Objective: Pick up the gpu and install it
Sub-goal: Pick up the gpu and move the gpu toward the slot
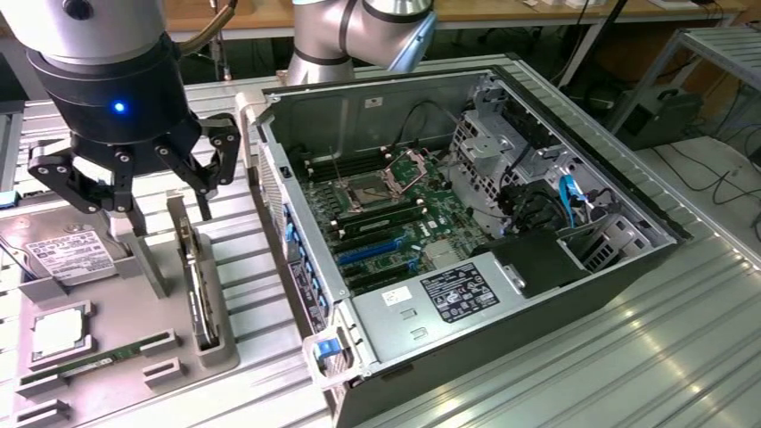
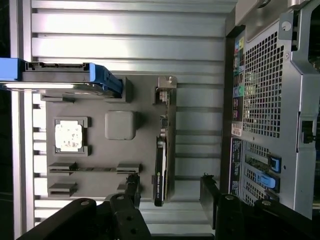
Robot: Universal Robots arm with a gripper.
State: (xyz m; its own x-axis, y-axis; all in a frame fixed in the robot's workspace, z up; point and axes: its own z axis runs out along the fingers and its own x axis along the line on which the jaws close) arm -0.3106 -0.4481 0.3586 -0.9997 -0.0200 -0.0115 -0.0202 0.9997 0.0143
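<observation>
Gpu [image 1: 202, 294] on edge, beneath spread tool [image 1: 169, 221]

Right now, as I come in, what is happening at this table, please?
A robot arm holds its gripper open over the gpu, which stands on edge in a grey holder tray at the exterior view's left. In the wrist view the card lies between the two sides of the gripper, which has not closed on it. The open computer case lies beside the tray, and the card is not yet installed in it.
</observation>
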